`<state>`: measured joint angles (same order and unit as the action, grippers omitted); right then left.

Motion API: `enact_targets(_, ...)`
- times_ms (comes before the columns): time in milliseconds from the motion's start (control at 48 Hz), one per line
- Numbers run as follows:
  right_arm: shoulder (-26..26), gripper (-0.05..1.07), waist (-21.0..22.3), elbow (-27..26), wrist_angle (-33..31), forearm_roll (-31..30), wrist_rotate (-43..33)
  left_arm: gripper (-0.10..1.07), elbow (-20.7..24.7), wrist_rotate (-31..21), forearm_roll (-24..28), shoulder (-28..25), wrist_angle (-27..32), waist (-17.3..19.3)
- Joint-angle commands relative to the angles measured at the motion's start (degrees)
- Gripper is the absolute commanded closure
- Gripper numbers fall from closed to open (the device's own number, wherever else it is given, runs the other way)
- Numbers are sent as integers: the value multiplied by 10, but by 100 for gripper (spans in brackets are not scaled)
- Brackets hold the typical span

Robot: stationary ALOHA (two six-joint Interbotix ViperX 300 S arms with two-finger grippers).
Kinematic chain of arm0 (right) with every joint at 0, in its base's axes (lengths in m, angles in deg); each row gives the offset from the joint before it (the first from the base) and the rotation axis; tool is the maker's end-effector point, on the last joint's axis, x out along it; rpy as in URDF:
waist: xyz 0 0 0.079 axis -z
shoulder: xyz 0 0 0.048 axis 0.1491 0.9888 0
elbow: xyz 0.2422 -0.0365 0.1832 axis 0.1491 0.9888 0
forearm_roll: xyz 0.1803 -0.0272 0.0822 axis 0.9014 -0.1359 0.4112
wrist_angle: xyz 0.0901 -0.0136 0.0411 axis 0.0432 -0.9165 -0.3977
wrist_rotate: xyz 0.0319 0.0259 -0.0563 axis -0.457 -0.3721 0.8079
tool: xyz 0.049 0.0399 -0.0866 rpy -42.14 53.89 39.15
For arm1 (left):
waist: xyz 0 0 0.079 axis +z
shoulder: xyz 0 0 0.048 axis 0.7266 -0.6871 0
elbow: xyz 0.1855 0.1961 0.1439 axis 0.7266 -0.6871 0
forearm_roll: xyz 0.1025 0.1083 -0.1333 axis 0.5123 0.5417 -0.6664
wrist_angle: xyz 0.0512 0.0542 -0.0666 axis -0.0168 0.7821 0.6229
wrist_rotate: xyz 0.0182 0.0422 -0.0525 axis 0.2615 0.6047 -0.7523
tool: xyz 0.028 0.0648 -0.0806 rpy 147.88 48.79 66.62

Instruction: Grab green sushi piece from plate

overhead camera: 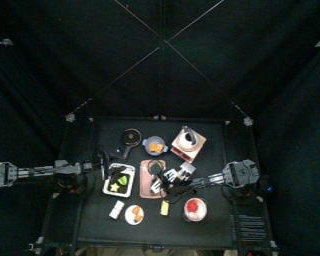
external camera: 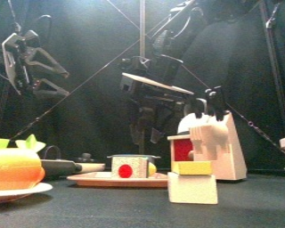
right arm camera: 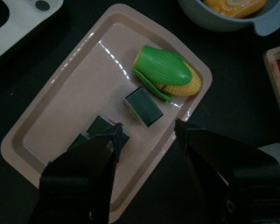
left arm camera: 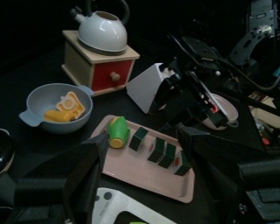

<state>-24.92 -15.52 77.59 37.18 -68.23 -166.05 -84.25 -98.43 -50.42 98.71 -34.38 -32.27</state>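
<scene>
A pink plate [right arm camera: 73, 105] holds dark green sushi pieces [right arm camera: 143, 107] and a green and yellow corn-like piece [right arm camera: 166, 72]. In the left wrist view the pieces [left arm camera: 154, 150] lie in a row on the plate [left arm camera: 184, 182]. My right gripper [right arm camera: 149, 156] is open and empty just above the plate, its left jaw over the nearest pieces and a single piece ahead of the gap; it also shows in the top view [overhead camera: 171, 178] and the front view [external camera: 142, 135]. My left gripper [left arm camera: 149, 197] is open and empty, held above the table's left [overhead camera: 88, 180].
A blue bowl [left arm camera: 59, 107] with yellow food and a red-and-wood grinder [left arm camera: 99, 63] with a white kettle stand behind the plate. A white tray [overhead camera: 119, 179] lies left of it. Small plates [overhead camera: 194, 208] sit at the front. A white block [external camera: 192, 174] stands near the front camera.
</scene>
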Motion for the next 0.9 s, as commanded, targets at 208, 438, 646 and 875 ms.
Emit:
enact_targets(208,8,17,26,-22,20,3,2,1,4,2,-1,-1,-2,-2)
enact_targets(438,23,17,34,-23,33,8,2,1,3,2,-1,-1,-2,-2)
enact_targets(646,31,17,41,-23,40,8,2,1,3,2,0,-2,-2,1)
enact_targets(875,36,18,44,-22,47,8,1,1,1,2,0,-1,-2,2)
